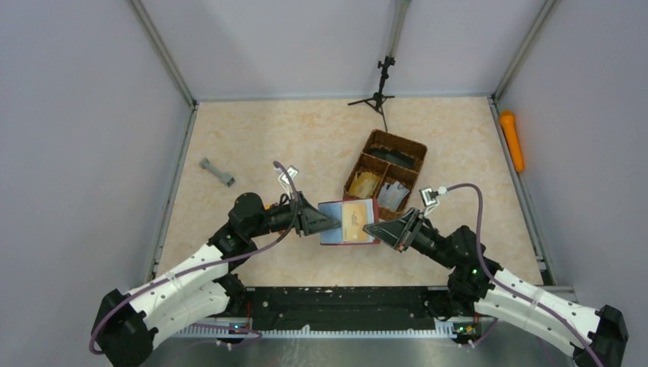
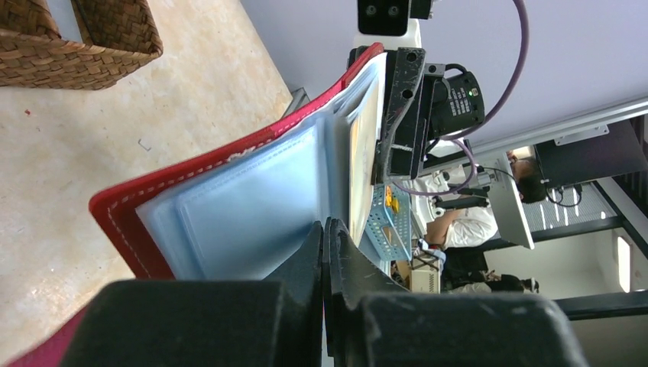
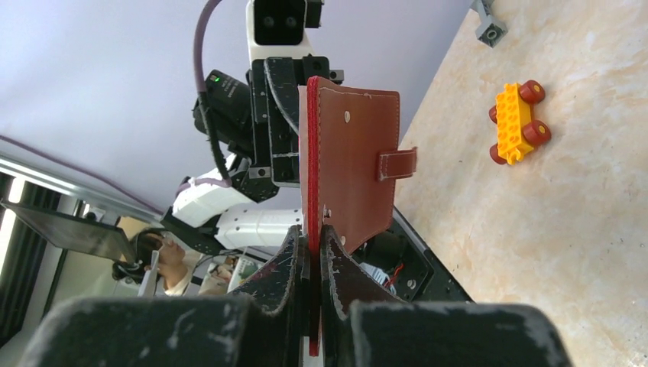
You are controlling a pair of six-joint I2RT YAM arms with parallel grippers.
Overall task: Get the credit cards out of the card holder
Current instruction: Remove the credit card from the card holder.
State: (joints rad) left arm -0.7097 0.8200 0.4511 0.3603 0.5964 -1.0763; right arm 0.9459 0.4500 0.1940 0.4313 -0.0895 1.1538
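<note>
Your left pincer (image 1: 335, 224) clamps the card holder (image 1: 349, 228) by its left edge and your right pincer (image 1: 370, 228) by its right edge, holding it open above the surface (image 1: 252, 138). The wicker basket (image 1: 397, 144) sits just beyond its far edge.

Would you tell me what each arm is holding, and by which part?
Both hold the card holder: left fingers pinch its clear-sleeve edge, right fingers its tabbed cover's edge.

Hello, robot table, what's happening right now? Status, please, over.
Left tool shut on card holder sleeves. Right tool shut on its cover edge. Holder held up, open; tan card inside. Wicker basket close behind.
</note>
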